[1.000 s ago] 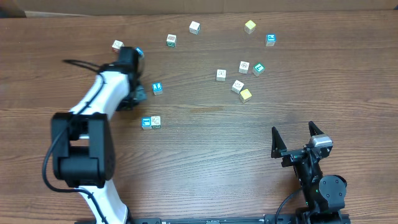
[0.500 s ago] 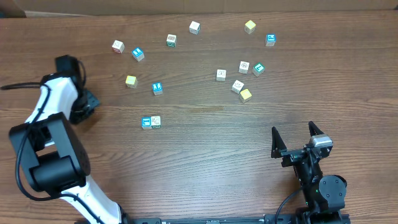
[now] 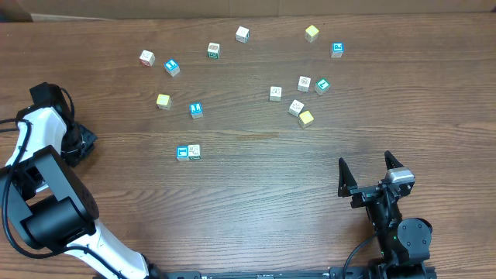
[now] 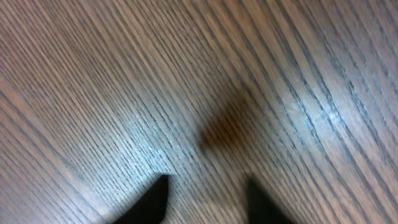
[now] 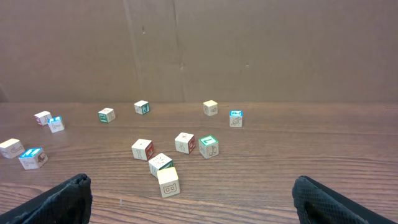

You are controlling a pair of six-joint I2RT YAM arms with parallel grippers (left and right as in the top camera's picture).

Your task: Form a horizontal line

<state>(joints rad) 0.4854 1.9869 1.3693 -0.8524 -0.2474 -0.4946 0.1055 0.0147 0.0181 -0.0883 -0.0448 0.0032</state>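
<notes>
A blue-faced cube with a white icon (image 3: 183, 153) and a white printed cube (image 3: 194, 151) lie side by side in a short row left of centre. Plain pale yellow cubes lie apart from it: one (image 3: 163, 101) up left, one (image 3: 306, 118) (image 5: 168, 182) to the right, one (image 3: 311, 32) (image 5: 211, 107) at the back. My left gripper (image 3: 80, 144) (image 4: 205, 199) is open and empty over bare wood at the far left, away from all cubes. My right gripper (image 3: 370, 167) (image 5: 199, 202) is open and empty near the front right.
Other loose cubes are scattered across the back half: blue ones (image 3: 195, 110), (image 3: 171, 67), (image 3: 337, 49), white ones (image 3: 146, 56), (image 3: 242, 34), (image 3: 275, 93), (image 3: 296, 107), and a green-faced one (image 3: 322, 85). A cardboard wall (image 5: 199, 50) stands behind the table.
My left arm has swung left, from over the cubes at the upper left to the table's left side. The yellow and blue cubes it covered now show. The right arm has not moved.
</notes>
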